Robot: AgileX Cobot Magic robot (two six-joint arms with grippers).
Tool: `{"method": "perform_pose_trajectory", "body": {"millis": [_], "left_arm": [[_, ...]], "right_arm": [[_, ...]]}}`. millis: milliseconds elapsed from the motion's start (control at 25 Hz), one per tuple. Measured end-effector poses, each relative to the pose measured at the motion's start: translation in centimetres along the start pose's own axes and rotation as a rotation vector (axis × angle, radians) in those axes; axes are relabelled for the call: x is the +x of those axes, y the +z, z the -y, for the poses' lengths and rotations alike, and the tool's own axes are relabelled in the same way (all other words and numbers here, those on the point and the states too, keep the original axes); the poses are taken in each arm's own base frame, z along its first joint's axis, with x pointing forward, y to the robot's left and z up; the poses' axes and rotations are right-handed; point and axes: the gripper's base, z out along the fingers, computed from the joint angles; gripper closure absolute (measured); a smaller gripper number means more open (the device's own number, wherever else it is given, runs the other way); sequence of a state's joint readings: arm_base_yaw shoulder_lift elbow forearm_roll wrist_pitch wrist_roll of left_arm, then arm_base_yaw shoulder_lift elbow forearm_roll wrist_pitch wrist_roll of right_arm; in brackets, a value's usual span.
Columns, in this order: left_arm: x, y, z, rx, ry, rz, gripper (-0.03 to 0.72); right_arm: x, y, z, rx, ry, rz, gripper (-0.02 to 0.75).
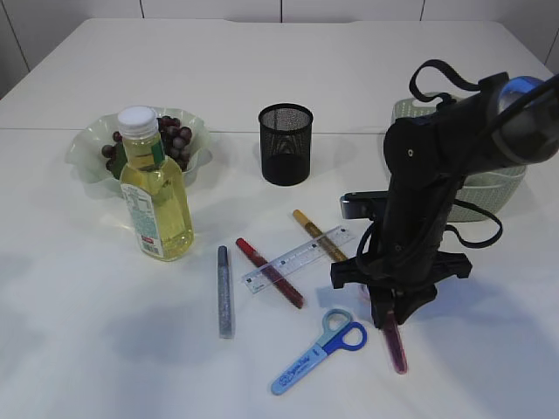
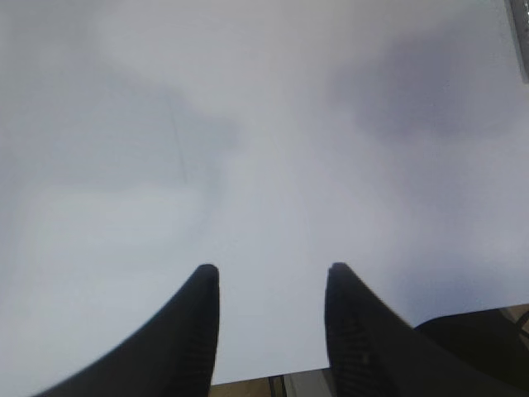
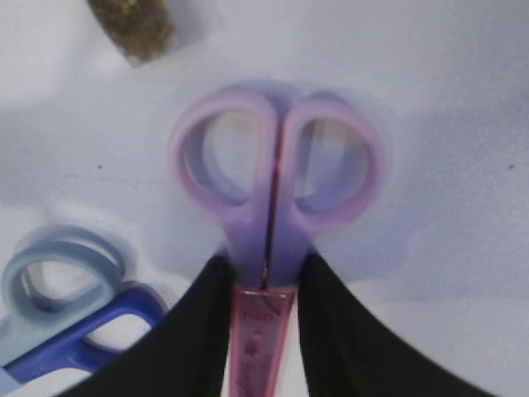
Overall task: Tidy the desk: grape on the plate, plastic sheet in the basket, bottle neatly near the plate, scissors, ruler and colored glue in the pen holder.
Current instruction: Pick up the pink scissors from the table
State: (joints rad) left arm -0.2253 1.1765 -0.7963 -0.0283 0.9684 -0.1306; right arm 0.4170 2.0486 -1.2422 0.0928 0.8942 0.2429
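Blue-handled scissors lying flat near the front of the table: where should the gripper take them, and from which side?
Take the blue-handled scissors at the neck, just below the two finger loops, coming straight down from above. They lie flat and closed on the white table, and the neck is the narrowest part, so the gripper should straddle it easily.

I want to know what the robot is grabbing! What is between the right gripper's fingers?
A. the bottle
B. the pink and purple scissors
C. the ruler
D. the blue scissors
B: in the right wrist view the right gripper has its fingers on both sides of the pink and purple scissors, just below the handle loops; the blue scissors lie off to the side.
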Motion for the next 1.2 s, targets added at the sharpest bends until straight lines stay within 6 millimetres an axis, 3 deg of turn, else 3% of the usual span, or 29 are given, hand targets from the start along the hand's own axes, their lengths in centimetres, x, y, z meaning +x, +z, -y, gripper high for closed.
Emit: {"method": "perform_pose_trajectory", "body": {"millis": [160, 600, 960, 1200], "left_arm": [[0.0, 0.0, 0.0, 0.000, 0.000, 0.002, 0.379], [0.0, 0.0, 0.0, 0.001, 0.000, 0.004, 0.379], [0.0, 0.0, 0.0, 0.001, 0.000, 0.005, 0.379], [0.0, 0.0, 0.0, 0.001, 0.000, 0.005, 0.379]], "right_arm": [[0.0, 0.0, 0.0, 0.000, 0.000, 0.000, 0.542], [0.2, -0.8, 0.0, -0.010, -0.011, 0.025, 0.546], [0.9, -6.2, -0.2, -0.051, -0.087, 0.168, 0.547], [-0.7, -9.7, -0.4, -0.116, -0.108, 0.275, 0.547]]}}
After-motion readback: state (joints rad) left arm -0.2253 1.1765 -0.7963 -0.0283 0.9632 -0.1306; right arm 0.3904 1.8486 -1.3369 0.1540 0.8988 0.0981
